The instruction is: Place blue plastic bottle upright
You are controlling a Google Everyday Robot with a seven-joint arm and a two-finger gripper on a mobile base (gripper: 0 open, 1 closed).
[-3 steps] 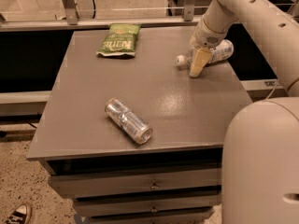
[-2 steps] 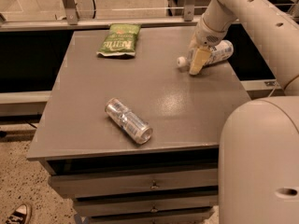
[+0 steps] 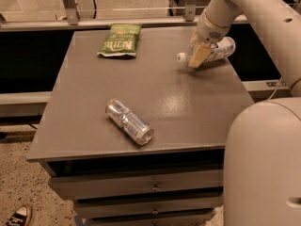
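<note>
The blue plastic bottle lies on its side at the far right of the grey table, with its white cap pointing left. My gripper comes down from the upper right and is shut around the bottle near its neck. One tan finger shows in front of the bottle and the other is hidden behind it. The bottle looks slightly off the tabletop.
A shiny silver can lies on its side near the table's front edge. A green chip bag lies flat at the back left. Drawers sit under the tabletop. My white base fills the lower right.
The gripper and the bottle have shifted slightly up and to the left together. The can and the chip bag have not moved.
</note>
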